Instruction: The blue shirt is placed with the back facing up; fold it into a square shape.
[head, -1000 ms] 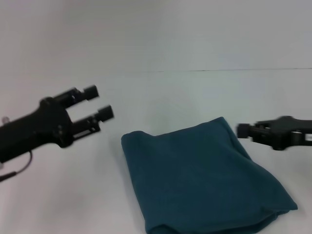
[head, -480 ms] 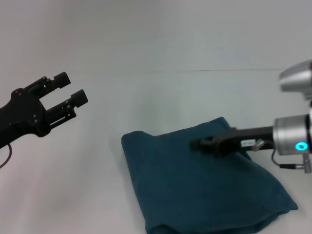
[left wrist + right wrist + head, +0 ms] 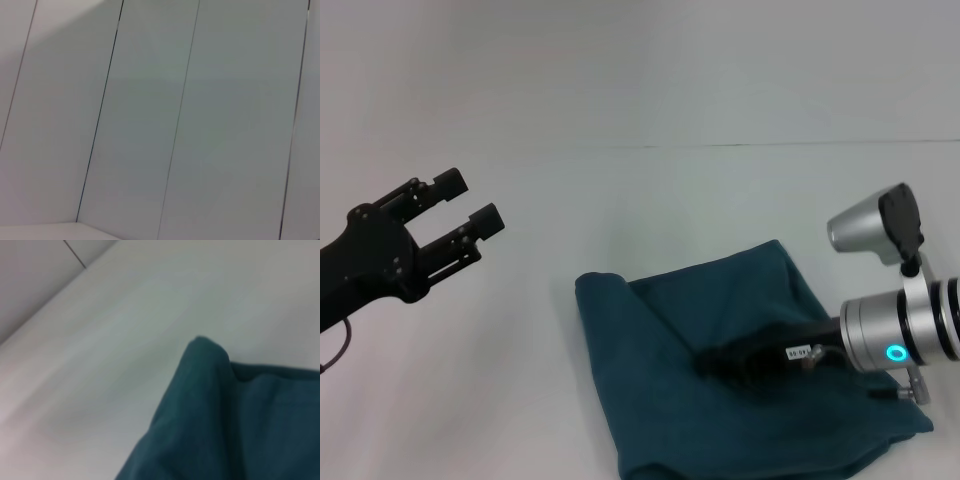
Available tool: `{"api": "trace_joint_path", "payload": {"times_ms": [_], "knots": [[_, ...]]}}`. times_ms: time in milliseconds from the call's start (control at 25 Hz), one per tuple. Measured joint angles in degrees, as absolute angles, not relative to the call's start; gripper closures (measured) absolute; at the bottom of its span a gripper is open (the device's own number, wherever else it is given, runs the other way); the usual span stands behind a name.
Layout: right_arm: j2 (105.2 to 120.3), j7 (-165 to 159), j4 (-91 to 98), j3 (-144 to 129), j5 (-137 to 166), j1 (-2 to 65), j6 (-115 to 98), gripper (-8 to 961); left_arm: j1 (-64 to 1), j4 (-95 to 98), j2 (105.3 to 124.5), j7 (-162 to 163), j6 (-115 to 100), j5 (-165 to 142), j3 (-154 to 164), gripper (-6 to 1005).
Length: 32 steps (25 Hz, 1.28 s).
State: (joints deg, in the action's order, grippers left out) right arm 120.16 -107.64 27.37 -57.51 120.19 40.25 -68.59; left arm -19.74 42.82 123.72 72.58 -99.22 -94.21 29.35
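Note:
The blue shirt [image 3: 660, 400] lies folded into a rough slanted rectangle on the white table, at the lower middle and right of the head view. Its plain teal cloth shows no lettering. My right gripper [image 3: 708, 364] reaches in from the right and lies low over the middle of the shirt, its dark tip against the cloth. The right wrist view shows a raised folded corner of the shirt [image 3: 240, 430] and bare table beyond it. Away from the shirt, my left gripper [image 3: 470, 200] hangs open above the table at the left, holding nothing.
The white table [image 3: 520, 380] runs to a pale wall [image 3: 640, 70] at the back. In the left wrist view only wall panels [image 3: 150, 125] with thin dark seams appear. The right arm's silver wrist [image 3: 905, 335] with a lit blue ring stands over the shirt's right side.
My right arm swung in from the right edge to the shirt's middle and dropped lower. The left arm pulled back to the left, then held. The shirt's far left corner shifted slightly.

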Motion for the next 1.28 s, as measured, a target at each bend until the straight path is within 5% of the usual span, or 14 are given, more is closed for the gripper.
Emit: {"api": "trace_joint_path", "payload": {"times_ms": [1280], "knots": [[119.87,-118.84,44.67,-58.34,124.93,33.54,-61.09,857,-20.65,41.83,123.42,71.58,-98.5,-94.22,28.73,274]]}}
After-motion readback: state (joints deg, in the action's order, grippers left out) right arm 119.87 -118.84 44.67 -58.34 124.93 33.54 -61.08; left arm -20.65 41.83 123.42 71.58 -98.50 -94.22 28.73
